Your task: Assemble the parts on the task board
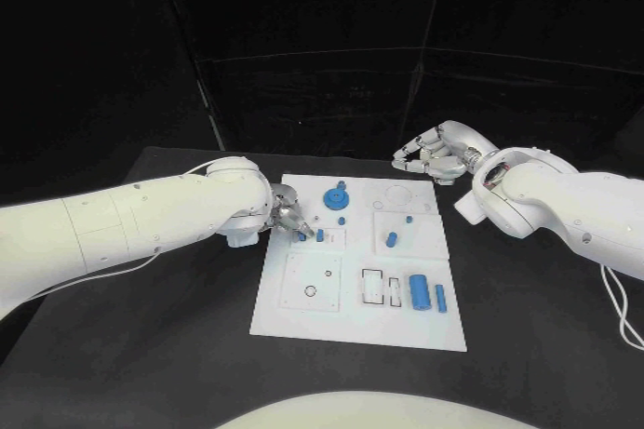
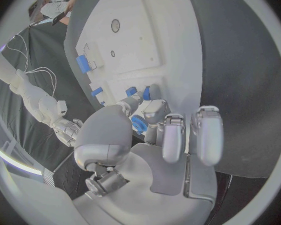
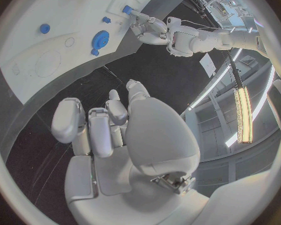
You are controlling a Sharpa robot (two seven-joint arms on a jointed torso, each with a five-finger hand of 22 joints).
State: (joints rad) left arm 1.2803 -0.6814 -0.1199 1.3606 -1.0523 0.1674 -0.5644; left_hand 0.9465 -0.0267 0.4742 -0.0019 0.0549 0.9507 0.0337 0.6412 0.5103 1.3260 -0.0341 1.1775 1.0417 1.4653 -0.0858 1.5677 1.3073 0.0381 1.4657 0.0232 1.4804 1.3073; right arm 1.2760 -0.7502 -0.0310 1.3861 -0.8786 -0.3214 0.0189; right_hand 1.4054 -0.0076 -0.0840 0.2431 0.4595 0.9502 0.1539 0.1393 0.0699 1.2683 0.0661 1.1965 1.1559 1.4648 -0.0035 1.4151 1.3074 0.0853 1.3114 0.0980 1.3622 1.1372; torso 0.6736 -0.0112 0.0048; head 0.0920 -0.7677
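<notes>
Across the middle of the black table (image 1: 161, 355) lies the white task board (image 1: 360, 331), its long side running away from the robot, with bare tabletop open on both flanks and along its near edge. At the board's left edge the left hand (image 1: 291, 219) reaches over the rim, its fingers slightly open and holding nothing; the left wrist view shows small blue parts lying on the board beyond the fingertips. Off the board's far right corner the right hand (image 1: 436, 154) hangs above the table, fingers curled in and holding nothing. A blue gear (image 1: 337, 200) sits near the far left corner. Near the right edge a blue cylinder (image 1: 420, 292) lies with its long axis parallel to the board's long side, beside a slimmer blue bar (image 1: 440, 296) lying the same way.
</notes>
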